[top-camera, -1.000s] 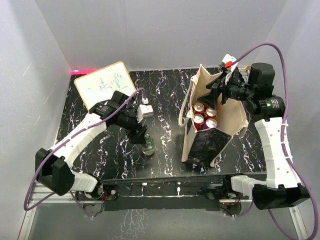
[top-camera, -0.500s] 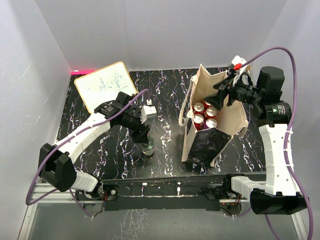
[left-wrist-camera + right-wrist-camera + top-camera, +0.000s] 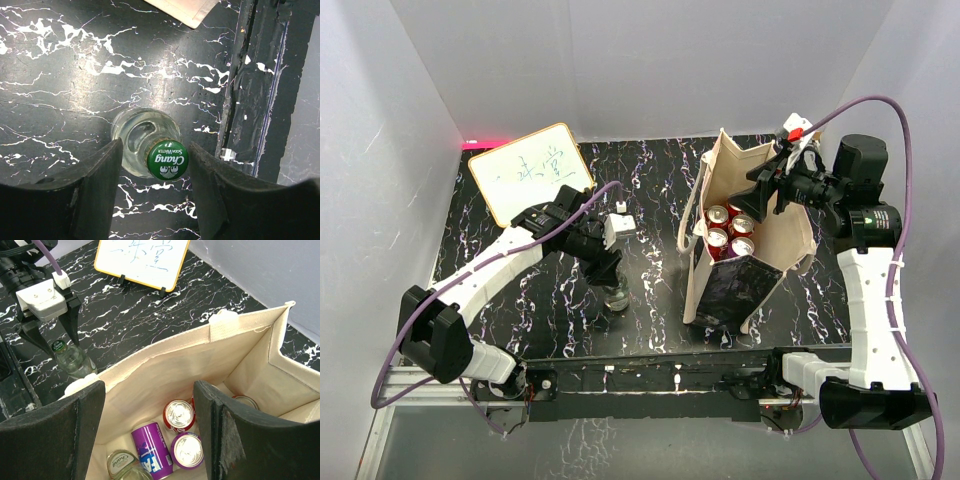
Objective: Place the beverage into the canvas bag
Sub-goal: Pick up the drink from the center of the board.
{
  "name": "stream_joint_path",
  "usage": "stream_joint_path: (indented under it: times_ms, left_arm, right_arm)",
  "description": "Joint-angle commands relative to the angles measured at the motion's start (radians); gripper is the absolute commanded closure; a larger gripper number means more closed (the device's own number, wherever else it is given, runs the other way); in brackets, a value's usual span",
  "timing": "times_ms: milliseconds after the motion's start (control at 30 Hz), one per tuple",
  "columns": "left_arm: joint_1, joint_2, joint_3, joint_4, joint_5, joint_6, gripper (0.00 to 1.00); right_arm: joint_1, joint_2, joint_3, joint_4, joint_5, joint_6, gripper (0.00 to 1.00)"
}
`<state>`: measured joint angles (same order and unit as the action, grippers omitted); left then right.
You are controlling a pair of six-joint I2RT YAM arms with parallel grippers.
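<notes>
Top external view, reading across: far to the left of the canvas bag point(image 3: 725, 175) a whiteboard point(image 3: 532, 170) leans on its stand, with blue handwritten characters I cannot make out. Nearer the bag, but still apart on its left, the beverage point(image 3: 616, 296) stands upright on the table point(image 3: 650, 170). It is a clear glass bottle whose green crown cap reads "Chang Soda Water". Glass like this is probably heavy for its size, rigid, slick and breakable, so a firm hold on the neck just below the cap looks safest. The left tool point(image 3: 155, 150) straddles that neck about half open, with a gap on either side and no grip yet. Inside the bag stand red-topped cans point(image 3: 725, 225) and a purple can point(image 3: 150, 450) showing only "FA" lies on its side. The right tool point(image 3: 148, 385) hangs over the bag's mouth, its jaws well apart and holding nothing that I can see.
</notes>
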<state>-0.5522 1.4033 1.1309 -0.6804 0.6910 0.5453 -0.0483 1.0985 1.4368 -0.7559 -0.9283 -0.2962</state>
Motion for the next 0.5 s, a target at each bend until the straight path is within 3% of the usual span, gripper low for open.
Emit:
stream_joint_path:
  times_ms: [0, 233, 467]
  left_arm:
    - [-0.004, -0.003, 0.004, -0.004, 0.044, 0.021, 0.50]
    - [-0.003, -0.004, 0.007, -0.008, 0.089, 0.020, 0.63]
    - [-0.003, -0.021, 0.001, -0.010, 0.116, 0.021, 0.91]
  right_arm:
    - [-0.009, -0.020, -0.006, 0.044, -0.020, 0.007, 0.26]
    - [-0.012, -0.028, -0.020, 0.046, -0.021, 0.007, 0.26]
    - [-0.021, -0.029, -0.017, 0.045, -0.024, 0.009, 0.26]
